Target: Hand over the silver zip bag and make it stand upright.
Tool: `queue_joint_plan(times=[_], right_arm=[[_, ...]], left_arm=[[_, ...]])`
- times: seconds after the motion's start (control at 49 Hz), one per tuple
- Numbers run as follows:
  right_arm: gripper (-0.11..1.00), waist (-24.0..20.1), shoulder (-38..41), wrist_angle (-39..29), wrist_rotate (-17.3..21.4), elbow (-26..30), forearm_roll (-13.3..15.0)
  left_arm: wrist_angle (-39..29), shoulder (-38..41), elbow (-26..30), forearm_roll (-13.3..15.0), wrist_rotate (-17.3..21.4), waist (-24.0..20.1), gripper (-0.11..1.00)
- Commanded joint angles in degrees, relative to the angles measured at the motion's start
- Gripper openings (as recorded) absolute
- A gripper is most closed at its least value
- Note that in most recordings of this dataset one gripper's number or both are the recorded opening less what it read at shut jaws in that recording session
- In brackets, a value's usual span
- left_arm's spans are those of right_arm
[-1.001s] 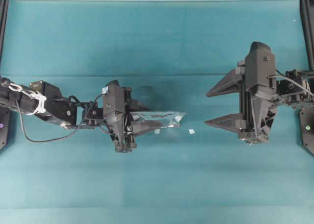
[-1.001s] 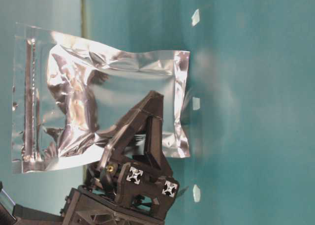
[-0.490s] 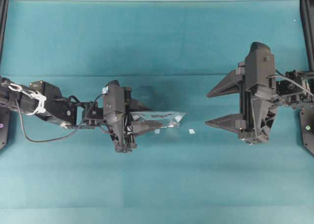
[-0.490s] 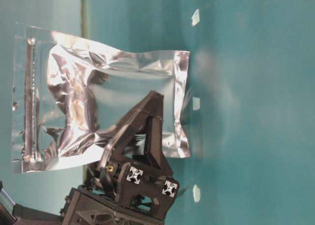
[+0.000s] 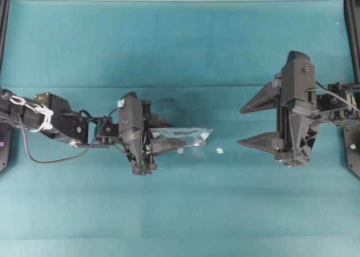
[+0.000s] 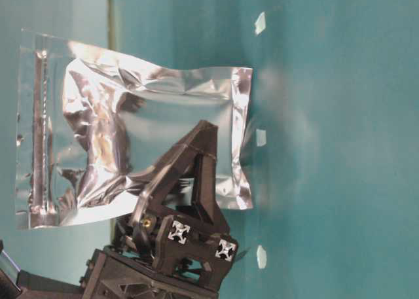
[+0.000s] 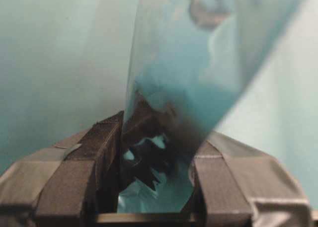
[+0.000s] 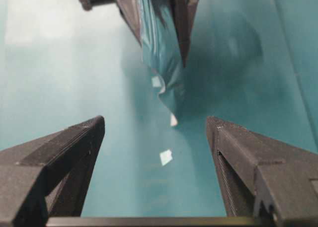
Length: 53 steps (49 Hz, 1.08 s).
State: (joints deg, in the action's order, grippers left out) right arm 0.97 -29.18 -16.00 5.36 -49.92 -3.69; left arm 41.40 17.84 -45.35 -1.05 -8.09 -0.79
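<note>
I have the teal surface under both arms. My left claw is clamped on the silver zip bag, held above the middle, edge-on. The handover is not yet made: my right claw faces it, spread wide, empty, well apart. Standing it up remains.

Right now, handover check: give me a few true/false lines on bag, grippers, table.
1. The left gripper is clamped on the silver zip bag. True.
2. The right gripper is shut on the bag. False: its jaws are wide open and apart from the bag.
3. The bag lies flat on the table. False: it is held on edge between the left fingers.
4. A white scrap lies between the bag and the right gripper. True.
</note>
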Motion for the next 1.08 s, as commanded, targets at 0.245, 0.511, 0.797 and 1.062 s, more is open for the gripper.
queue_joint_plan(times=[0.245,0.511,0.797,1.062], right_arm=[[0.92,-0.2,-0.4,0.5,0.4,0.4,-0.1],[0.92,-0.2,-0.4,1.1,0.4,-0.1,-0.1],[0.92,-0.2,-0.4,2.1,0.4,-0.7,-0.1],[0.92,-0.2,-0.4,3.1,0.4,-0.8,-0.1]], left_arm=[[-0.2,-0.4,0.4,-0.2,-0.2,0.8,0.29],[-0.2,-0.4,0.4,-0.2,-0.2,1.0,0.29],[-0.2,-0.4,0.4,-0.2,-0.2,1.1,0.29],[-0.1,-0.4,0.4,-0.2,-0.3,1.3,0.29]])
